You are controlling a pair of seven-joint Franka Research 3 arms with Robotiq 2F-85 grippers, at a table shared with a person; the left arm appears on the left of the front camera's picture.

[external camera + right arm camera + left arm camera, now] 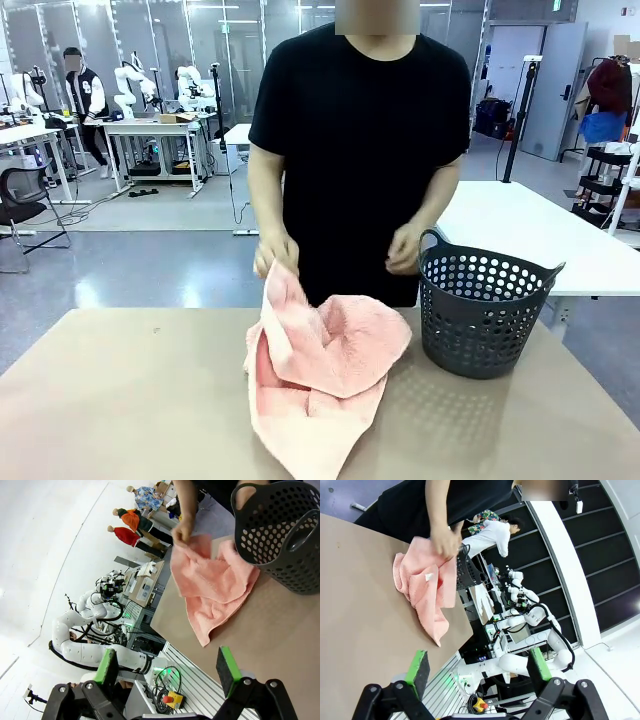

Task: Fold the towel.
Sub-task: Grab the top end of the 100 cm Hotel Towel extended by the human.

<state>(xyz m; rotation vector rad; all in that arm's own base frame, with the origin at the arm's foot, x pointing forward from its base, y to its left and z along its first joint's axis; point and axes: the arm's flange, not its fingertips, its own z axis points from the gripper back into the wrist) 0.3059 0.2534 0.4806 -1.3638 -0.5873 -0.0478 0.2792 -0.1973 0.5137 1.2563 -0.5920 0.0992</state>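
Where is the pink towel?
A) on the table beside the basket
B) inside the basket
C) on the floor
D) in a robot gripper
A: the towel lies crumpled on the table beside the dark basket, with one corner pinched in the person's hand.

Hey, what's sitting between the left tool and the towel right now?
Nothing. In the left wrist view, bare table stretches from the open left tool to the crumpled pink towel.

basket (485, 322) flanking towel (320, 385), open tabletop (120, 400) left
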